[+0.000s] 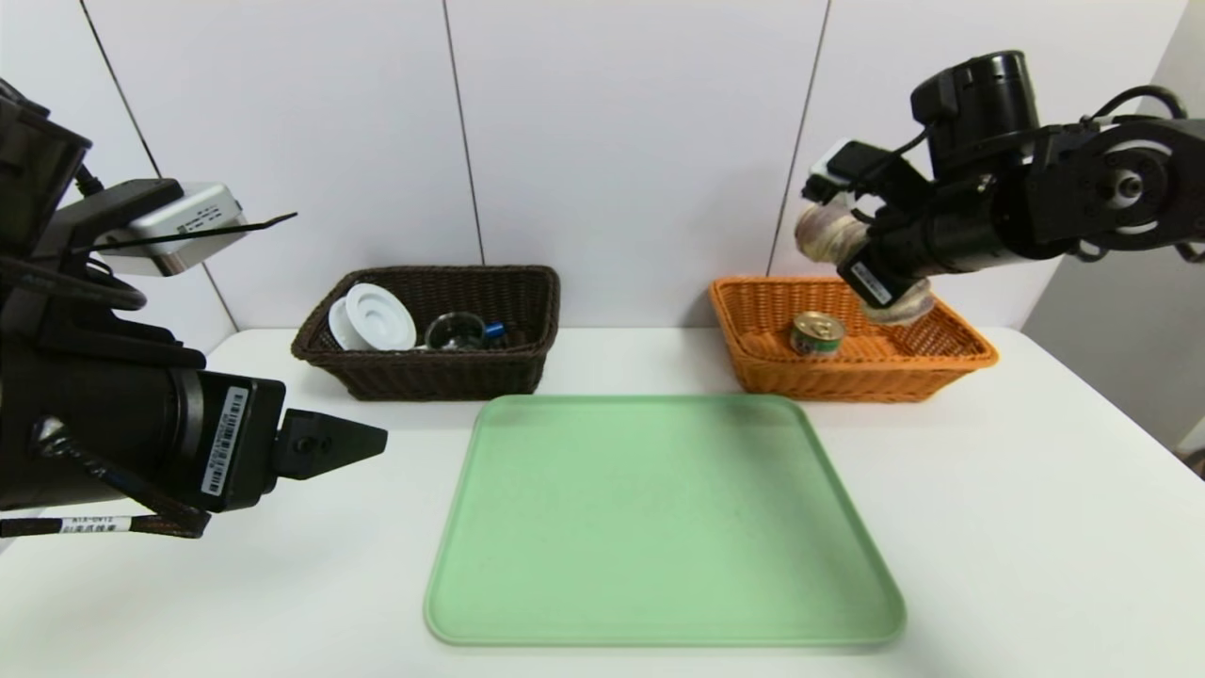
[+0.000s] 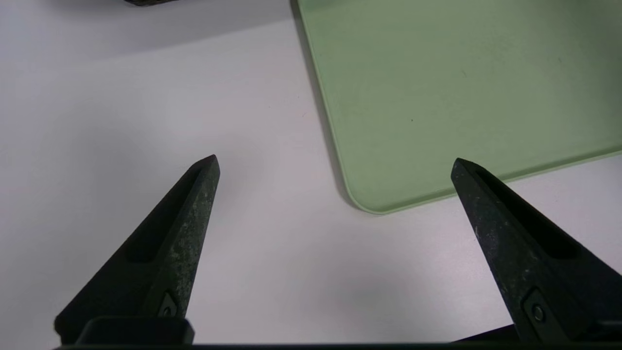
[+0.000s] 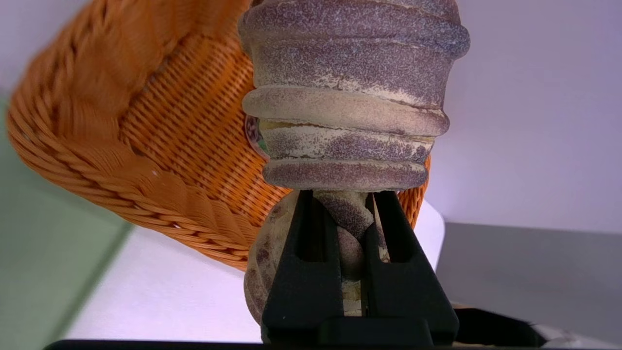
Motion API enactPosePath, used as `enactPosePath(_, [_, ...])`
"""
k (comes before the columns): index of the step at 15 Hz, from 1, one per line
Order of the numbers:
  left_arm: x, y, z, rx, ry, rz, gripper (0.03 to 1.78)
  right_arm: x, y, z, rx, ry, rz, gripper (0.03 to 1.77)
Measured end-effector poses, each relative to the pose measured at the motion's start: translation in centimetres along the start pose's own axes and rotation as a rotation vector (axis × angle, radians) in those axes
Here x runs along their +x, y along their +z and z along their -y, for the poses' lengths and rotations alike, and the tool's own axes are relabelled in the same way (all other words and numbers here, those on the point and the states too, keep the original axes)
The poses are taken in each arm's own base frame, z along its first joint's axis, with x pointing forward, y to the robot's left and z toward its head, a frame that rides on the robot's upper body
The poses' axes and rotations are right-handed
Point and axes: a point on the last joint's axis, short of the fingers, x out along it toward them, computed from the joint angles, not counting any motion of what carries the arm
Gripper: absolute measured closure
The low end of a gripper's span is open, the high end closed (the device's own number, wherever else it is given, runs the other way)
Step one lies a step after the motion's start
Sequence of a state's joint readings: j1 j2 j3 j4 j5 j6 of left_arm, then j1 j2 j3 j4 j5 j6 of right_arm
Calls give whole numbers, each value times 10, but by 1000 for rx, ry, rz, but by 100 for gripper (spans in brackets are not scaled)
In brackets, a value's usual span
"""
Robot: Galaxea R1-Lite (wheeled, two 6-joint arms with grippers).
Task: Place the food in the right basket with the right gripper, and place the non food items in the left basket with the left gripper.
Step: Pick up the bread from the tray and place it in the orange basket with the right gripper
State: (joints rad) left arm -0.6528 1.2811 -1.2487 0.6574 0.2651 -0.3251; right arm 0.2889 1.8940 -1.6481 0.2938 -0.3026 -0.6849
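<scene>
"Where was the bread roll [image 3: 347, 141]?"

"Aloft over the orange basket [image 1: 866, 379], near the desk's far right corner. The right gripper [image 3: 357, 209] had its jaws clamped on the roll's narrow middle, with a bulging part on either side."

"And the other food?"

"The can [image 1: 817, 333] was already in that basket, toward its left end."

"What could have gone wrong?"

"The roll looked long and thick-ended, so if it were let go askew, an end might have caught on the wicker rim and tipped it out onto the desk. Lowered too far left, it might have landed on the can. Such a thin waist could also have let it swing or tear under the squeeze."

"Anything in the way?"

"Only the rim and the can, as far as one could judge. The green tray [image 1: 664, 527] lay on the desk's middle, nearer the front edge than the baskets."

"The non-food things?"

"In the dark brown basket [image 1: 442, 379], near the desk's far left corner: the white dispenser [image 1: 379, 317], the glass cup [image 1: 456, 331] and the blue-capped marker [image 1: 494, 330]. The left gripper [image 2: 335, 158] was parked over the desk's left side, jaws wide apart and holding nothing."
</scene>
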Motion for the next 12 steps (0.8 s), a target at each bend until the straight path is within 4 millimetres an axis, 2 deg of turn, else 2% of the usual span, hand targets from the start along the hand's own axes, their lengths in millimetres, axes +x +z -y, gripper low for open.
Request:
enactPosePath(4, [1,0,0,-3,3,-3,12,28,-9,-11,-216,36,-54,164])
enactPosePath(8, [2,0,0,-4,4,-4,12,55,-16,-9,-282,-1,-54,164])
enactPosePath(9, [2,0,0,-3,4,-5,12,61,-17,-8,-281,-7,-54,158])
enactPosePath(12, [4,1,1,-3,6,-8,12,72,-20,-7,-278,-1,-71,111])
